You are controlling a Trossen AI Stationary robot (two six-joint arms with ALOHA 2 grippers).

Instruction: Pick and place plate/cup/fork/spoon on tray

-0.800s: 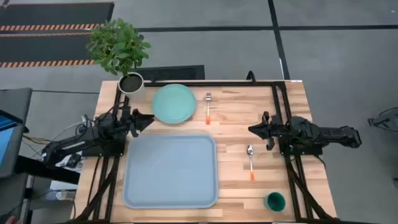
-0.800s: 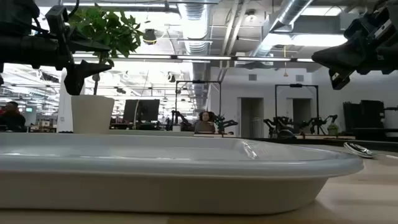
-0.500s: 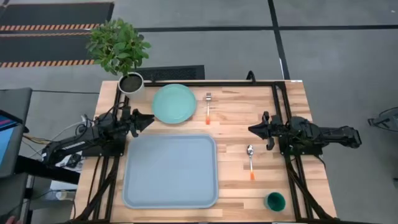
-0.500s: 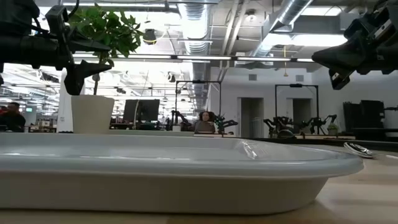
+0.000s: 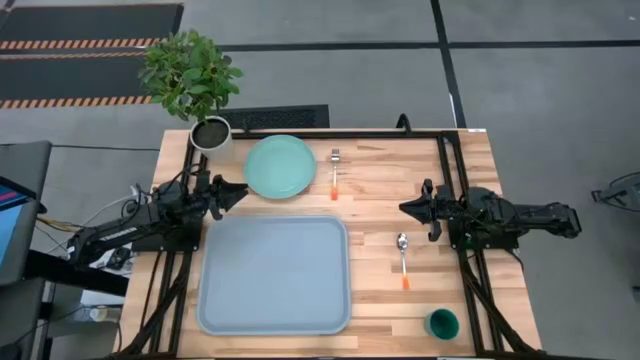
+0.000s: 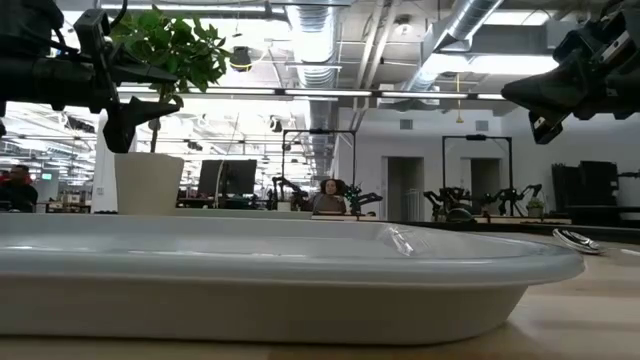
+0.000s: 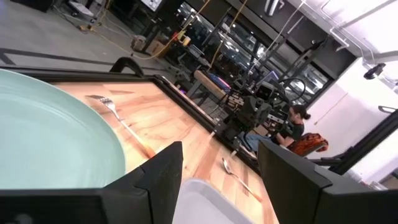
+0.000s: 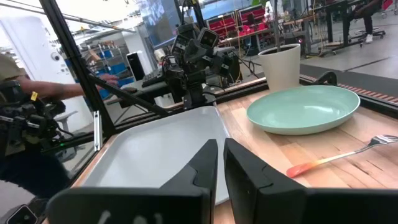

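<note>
Round, flat, pale mint-green plate [image 5: 281, 166]: lies just ahead of your left gripper [image 5: 238, 190], fingers spread, empty. Rigid, likely slick; you should pinch its near rim. Right gripper [image 5: 404, 208] nearly closed, holding nothing.

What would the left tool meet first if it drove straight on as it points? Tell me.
Likely the plate. The left tool points across the table toward its near rim, fingers open, with the fork farther on. It is raised, so it might pass above the plate.
</note>
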